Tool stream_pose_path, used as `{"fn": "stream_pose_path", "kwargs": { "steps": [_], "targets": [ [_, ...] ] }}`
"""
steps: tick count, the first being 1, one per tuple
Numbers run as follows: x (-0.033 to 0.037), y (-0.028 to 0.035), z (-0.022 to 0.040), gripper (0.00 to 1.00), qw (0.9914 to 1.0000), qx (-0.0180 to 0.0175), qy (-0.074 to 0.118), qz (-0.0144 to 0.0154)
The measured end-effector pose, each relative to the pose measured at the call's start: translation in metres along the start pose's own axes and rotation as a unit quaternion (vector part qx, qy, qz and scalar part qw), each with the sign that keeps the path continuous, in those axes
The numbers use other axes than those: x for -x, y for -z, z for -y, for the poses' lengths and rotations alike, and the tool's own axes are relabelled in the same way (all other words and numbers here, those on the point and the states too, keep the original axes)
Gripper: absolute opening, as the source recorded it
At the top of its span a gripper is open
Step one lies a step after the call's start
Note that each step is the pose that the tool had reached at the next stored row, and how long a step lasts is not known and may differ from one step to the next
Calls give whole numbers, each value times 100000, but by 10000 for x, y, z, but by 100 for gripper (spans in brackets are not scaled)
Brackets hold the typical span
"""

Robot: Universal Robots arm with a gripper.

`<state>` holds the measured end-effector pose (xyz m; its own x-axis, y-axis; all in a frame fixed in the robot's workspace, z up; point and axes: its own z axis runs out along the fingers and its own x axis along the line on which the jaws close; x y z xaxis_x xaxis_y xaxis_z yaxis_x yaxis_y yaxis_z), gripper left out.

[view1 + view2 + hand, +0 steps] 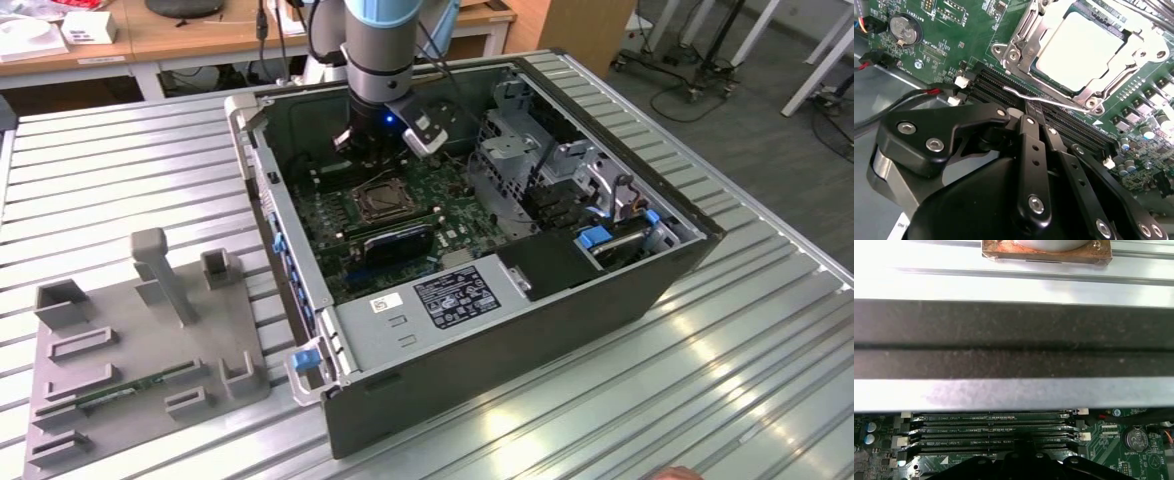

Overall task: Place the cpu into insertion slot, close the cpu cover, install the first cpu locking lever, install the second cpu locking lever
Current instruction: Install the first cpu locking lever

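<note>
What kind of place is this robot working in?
Likely a robotics lab or workshop: an open computer case sits on a ribbed metal workbench, a grey fixture tray beside it, wooden desks behind.

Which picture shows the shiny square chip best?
The second wrist view: the cpu sits close, framed by the cpu cover. The exterior view shows it as a tiny square in the computer case. The first wrist view faces the memory slots.

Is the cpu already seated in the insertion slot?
Yes, in the second wrist view the cpu lies flat and level in the socket, framed by the silvery cpu cover.
</note>
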<state>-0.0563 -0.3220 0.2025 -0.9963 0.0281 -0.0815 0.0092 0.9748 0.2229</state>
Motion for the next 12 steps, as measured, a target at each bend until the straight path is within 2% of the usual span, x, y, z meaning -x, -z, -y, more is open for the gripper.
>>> {"fn": "stream_pose_path", "kwargs": {
  "steps": [8, 12],
  "targets": [
    [11, 129, -30, 11, 100000, 5, 24, 101],
    [13, 157, -38, 11, 99999, 301, -2, 136]
  ]
}}
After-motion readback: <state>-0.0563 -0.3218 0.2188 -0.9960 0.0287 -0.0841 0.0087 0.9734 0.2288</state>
